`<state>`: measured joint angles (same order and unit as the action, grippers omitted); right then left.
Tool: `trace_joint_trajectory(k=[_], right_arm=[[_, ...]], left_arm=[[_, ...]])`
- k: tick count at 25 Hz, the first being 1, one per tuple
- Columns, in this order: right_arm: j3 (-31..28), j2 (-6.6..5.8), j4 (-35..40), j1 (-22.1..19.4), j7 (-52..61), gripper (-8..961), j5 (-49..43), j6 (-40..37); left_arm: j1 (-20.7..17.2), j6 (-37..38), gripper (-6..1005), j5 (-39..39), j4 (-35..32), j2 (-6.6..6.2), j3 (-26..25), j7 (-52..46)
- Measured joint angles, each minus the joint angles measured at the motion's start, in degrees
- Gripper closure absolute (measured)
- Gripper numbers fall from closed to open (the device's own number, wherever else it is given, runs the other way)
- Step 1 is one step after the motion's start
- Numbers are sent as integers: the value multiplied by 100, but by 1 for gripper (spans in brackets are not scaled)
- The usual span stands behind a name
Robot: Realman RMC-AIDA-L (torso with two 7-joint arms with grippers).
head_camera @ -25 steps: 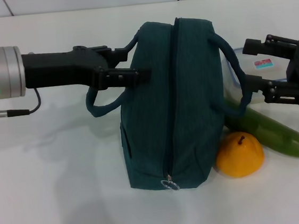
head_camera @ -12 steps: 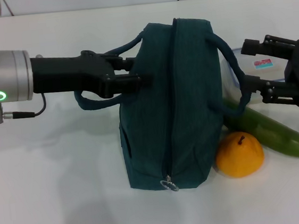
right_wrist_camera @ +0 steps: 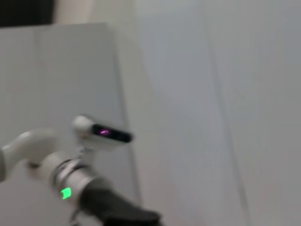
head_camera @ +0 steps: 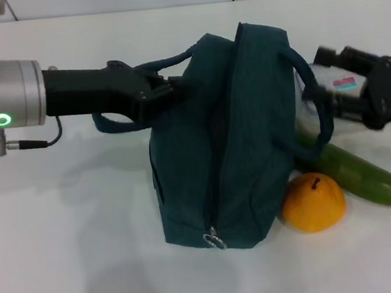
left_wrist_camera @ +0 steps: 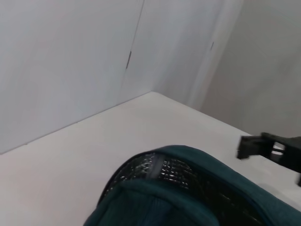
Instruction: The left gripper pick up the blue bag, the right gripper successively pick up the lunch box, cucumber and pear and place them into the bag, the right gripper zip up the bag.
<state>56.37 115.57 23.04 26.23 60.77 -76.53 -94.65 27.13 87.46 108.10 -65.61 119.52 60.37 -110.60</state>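
Observation:
The blue bag [head_camera: 231,150] stands upright on the white table, leaning slightly, with its zipper pull [head_camera: 216,241] low at the front. My left gripper [head_camera: 167,90] is closing on the bag's upper left side. In the left wrist view the bag's top [left_wrist_camera: 188,197] fills the lower part. My right gripper [head_camera: 319,76] is open behind the bag's right handle, its fingers in the air above the lunch box [head_camera: 346,83]. The cucumber [head_camera: 355,171] lies to the right of the bag. The pear [head_camera: 313,202] rests against the bag's lower right corner.
The white table [head_camera: 74,257] stretches in front and to the left of the bag. A pale wall runs along the table's back edge. In the right wrist view, my left arm [right_wrist_camera: 80,183] with its green light shows against the wall.
The left gripper pushed right and closed on the bag's left side, and the bag tipped and its base shifted slightly left. The right gripper's fingers drew closer together above the lunch box.

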Motion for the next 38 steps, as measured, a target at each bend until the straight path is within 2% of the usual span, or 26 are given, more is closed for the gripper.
trace_joint_trajectory(k=[4,9,11,19,24,30,38], right_arm=[[-3,40,-991,140,-195,201,1165,262],[-4,67,-1969,169,-204,201,2694,346],[-5,67,-2192,152,165,201,3056,336],[-138,64,-2694,-14,1905,200,3305,805],[-544,62,-2980,-140,2118,200,3312,970],[-581,61,-3053,-175,2200,200,3338,985],[-586,61,-3076,-178,2391,200,3352,1417]], left_arm=[[131,-155,848,32,146,3,22,3],[384,-202,952,250,309,1,39,-2],[442,-233,952,349,320,2,64,-10],[640,-300,953,439,307,-7,122,11],[636,-319,954,446,300,-14,85,49],[626,-325,954,457,295,-30,65,74],[575,-327,954,514,243,-42,61,80]])
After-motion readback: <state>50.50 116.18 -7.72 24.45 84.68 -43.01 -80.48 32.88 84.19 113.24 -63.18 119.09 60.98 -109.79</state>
